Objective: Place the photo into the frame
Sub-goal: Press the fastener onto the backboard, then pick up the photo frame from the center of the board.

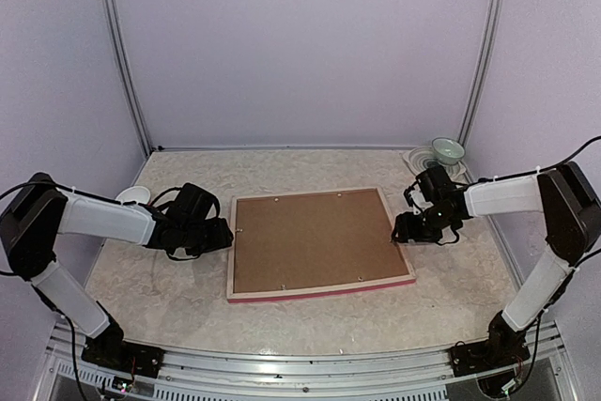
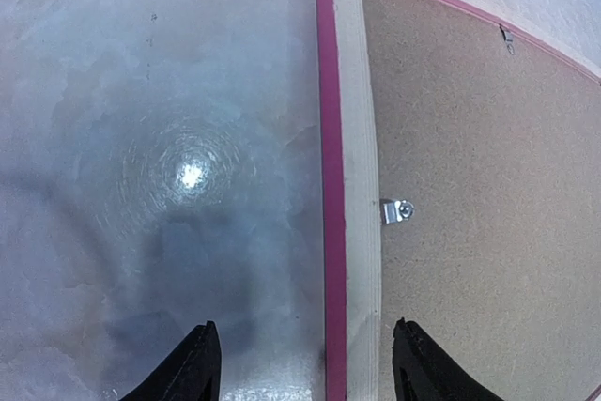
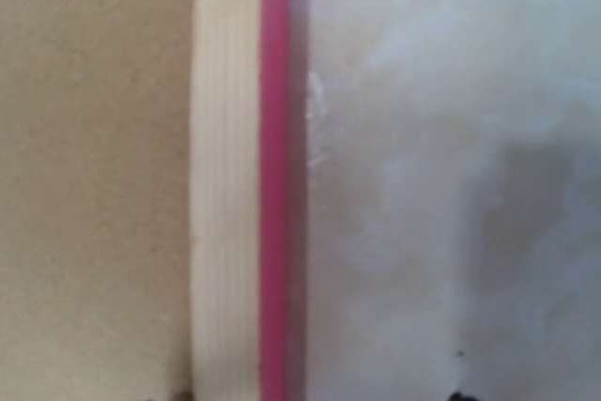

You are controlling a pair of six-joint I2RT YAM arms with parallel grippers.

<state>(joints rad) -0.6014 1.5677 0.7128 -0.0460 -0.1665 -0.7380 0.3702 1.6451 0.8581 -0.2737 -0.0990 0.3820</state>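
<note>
Frame [image 2: 360, 138] lies face-down, pale-wood rim around brown fibreboard backing [image 1: 319, 239]; left gripper [image 2: 306, 326] and right gripper [image 1: 402, 230] both spread, empty

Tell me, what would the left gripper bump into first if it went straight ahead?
Probably the frame: its pink-and-wood left edge lies right between the left gripper's open fingers. How near is hard to tell.

Close and blurred. The frame [image 3: 225, 185]: one pale wood rail runs near to far through the view, with a bright pink strip along its right side. Left of the rail lies the brown backing board [image 3: 94, 176], meeting it. Right of the pink strip is the pale marbled table [image 3: 451, 185], with a soft grey shadow.
</note>
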